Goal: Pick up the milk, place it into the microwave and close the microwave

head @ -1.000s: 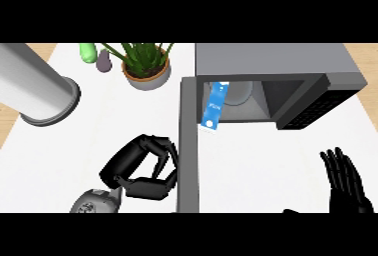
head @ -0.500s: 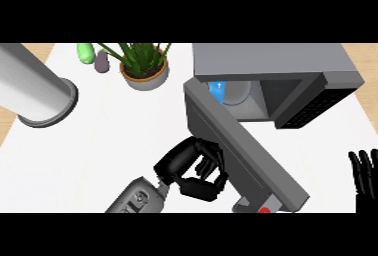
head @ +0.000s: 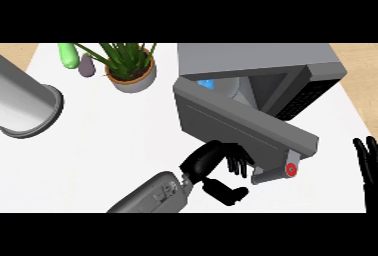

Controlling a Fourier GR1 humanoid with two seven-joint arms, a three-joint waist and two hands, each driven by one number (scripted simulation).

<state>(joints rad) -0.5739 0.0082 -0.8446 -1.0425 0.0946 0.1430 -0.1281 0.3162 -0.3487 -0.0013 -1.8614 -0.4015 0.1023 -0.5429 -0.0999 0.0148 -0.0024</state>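
The grey microwave (head: pixel 280 57) stands at the back right of the white counter. Its door (head: pixel 236 125) is swung most of the way across the opening. Through the remaining gap a small blue patch of the milk carton (head: pixel 207 84) shows inside; the rest of it is hidden. My left hand (head: pixel 210 160) is below the door near its free end, fingers stretched out and touching the door's outer face, thumb hanging beneath, holding nothing. My right hand (head: pixel 364 165) rests open at the right edge, fingers up.
A potted plant (head: pixel 133 75) stands left of the microwave. Left of it lie a green vegetable (head: pixel 68 54) and a purple one (head: pixel 87 65). A tall grey cylinder (head: pixel 26 107) stands at the far left. The counter's right edge runs just past the microwave.
The door has swung from wide open to mostly across the opening, covering most of the milk. My left hand moved right with it, staying against the door. The right hand drifted toward the right edge.
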